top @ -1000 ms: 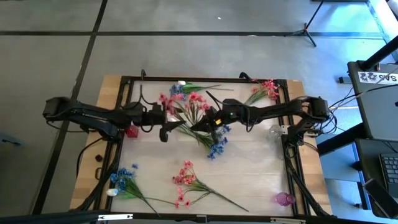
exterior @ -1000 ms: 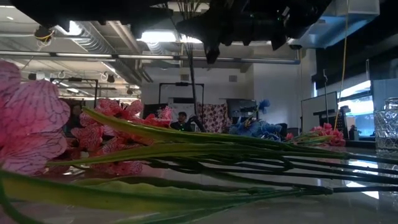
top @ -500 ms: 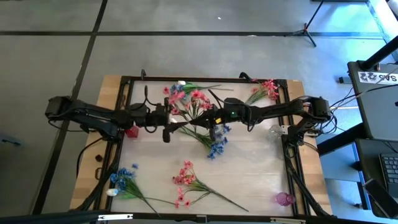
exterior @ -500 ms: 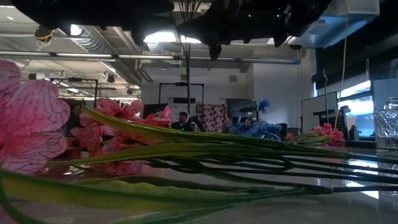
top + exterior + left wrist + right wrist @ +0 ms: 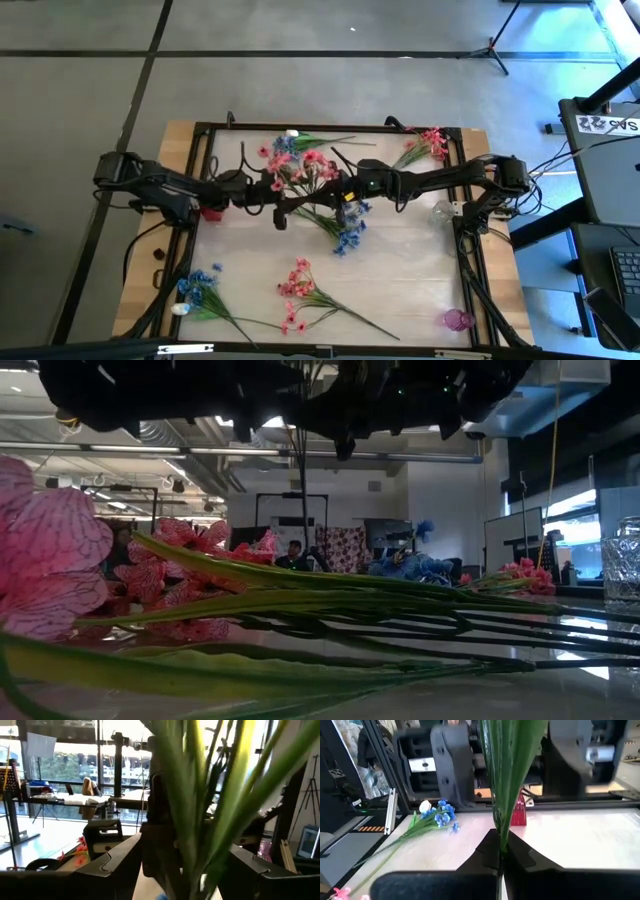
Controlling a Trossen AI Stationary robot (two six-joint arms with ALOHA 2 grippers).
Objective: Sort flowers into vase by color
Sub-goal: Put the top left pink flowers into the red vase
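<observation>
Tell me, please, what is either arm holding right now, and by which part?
The right gripper is shut on a flower sprig, pinching its green stem. The left gripper is open around the same sprig, not gripping.

Count taken from the high view. Flower sprays on the table [image 5: 420,255]: five groups in all. One pink spray [image 5: 428,143] at the far right corner; one blue spray with a white bud at the far edge, left of centre; one blue spray [image 5: 349,237] at the centre; one pink spray [image 5: 298,290] near the front centre; one blue spray with a white bud [image 5: 198,285] at the front left. Vases: three, namely red [image 5: 211,211], clear [image 5: 443,211] and pink [image 5: 457,320]. Robot arms: two
</observation>
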